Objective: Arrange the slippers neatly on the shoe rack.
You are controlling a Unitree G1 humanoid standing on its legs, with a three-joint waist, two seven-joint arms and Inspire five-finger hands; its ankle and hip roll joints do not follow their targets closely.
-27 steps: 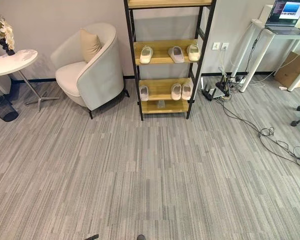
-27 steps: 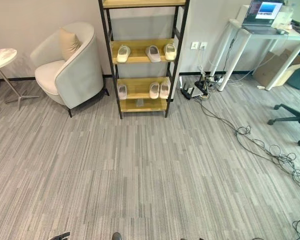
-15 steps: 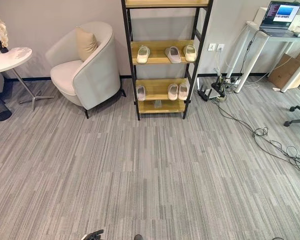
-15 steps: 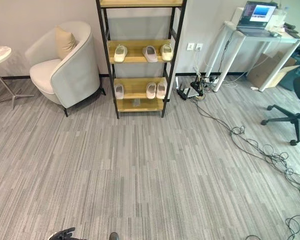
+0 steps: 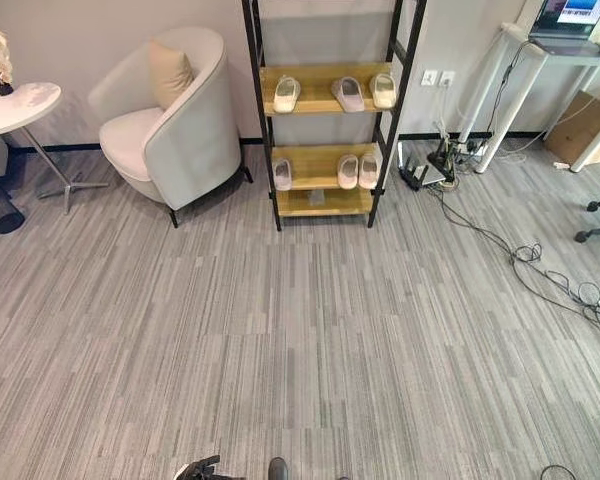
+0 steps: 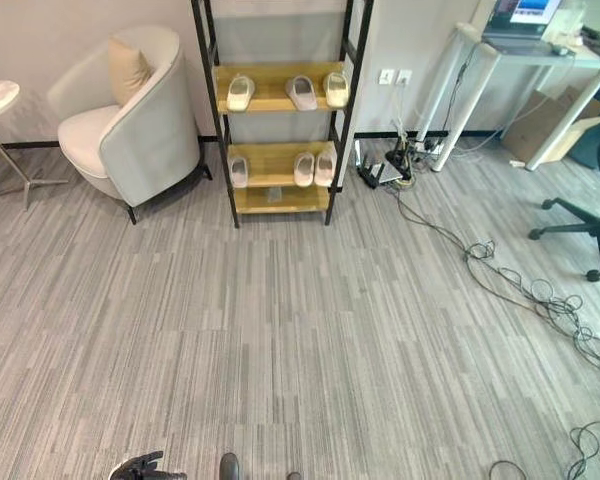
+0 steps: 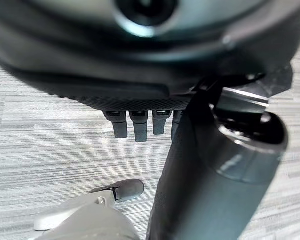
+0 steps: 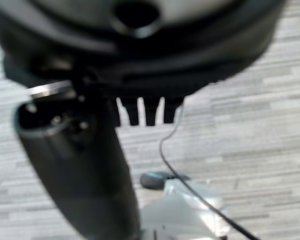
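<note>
- Shoe rack (image 5: 325, 110): black frame with wooden shelves, against the far wall, well apart from us across the carpeted floor (image 5: 300, 330). Compared with 0.9 s ago it sits a little differently in our head views; we read that as our camera shifting, not the rack moving.
- Slippers, upper shelf (image 5: 287, 94): three pale slippers in a row, one at the left and two closer together at the right. Unchanged.
- Slippers, lower shelf (image 5: 348, 171): three more, one at the left and a pair touching at the right. Unchanged.
- Left hand (image 7: 140, 125): fingers straight and relaxed, holding nothing, hanging low above the floor; its tip now shows further into the bottom edge of the head views.
- Right hand (image 8: 145, 112): fingers likewise straight, empty.
- Armchair (image 5: 170, 130): beside the rack, a cushion (image 5: 167, 72) on it.
- Judgement: all slippers appear shelved, but not all in pairs, so most of the task remains.
</note>
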